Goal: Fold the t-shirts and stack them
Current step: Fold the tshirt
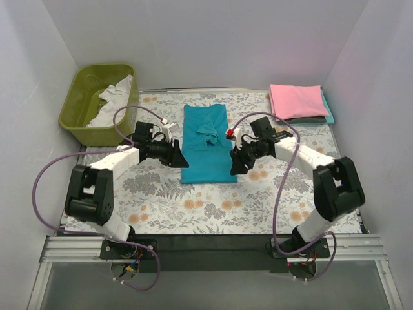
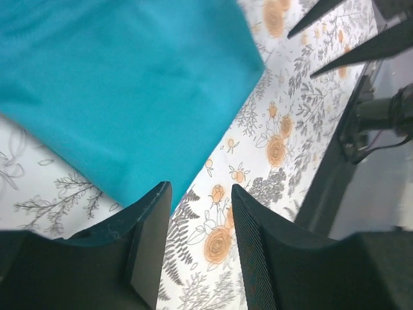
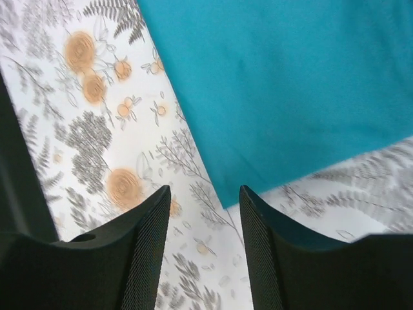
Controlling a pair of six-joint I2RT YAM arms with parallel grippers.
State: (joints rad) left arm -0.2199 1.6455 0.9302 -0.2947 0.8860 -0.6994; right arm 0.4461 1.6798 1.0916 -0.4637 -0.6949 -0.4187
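A teal t-shirt (image 1: 206, 142) lies folded into a long strip on the floral table cloth (image 1: 193, 206), in the middle. My left gripper (image 1: 181, 157) is open and empty at the shirt's near left corner; the teal cloth (image 2: 122, 84) fills the left wrist view above the fingers. My right gripper (image 1: 233, 162) is open and empty at the near right corner; the teal cloth's corner (image 3: 284, 90) lies just beyond the fingertips. A folded pink t-shirt (image 1: 298, 100) rests on a dark and a teal folded shirt at the back right.
An olive-green tub (image 1: 80, 103) with white cloth (image 1: 113, 103) inside stands at the back left. White walls close in the table on three sides. The right arm's fingers (image 2: 342, 32) show at the top right of the left wrist view.
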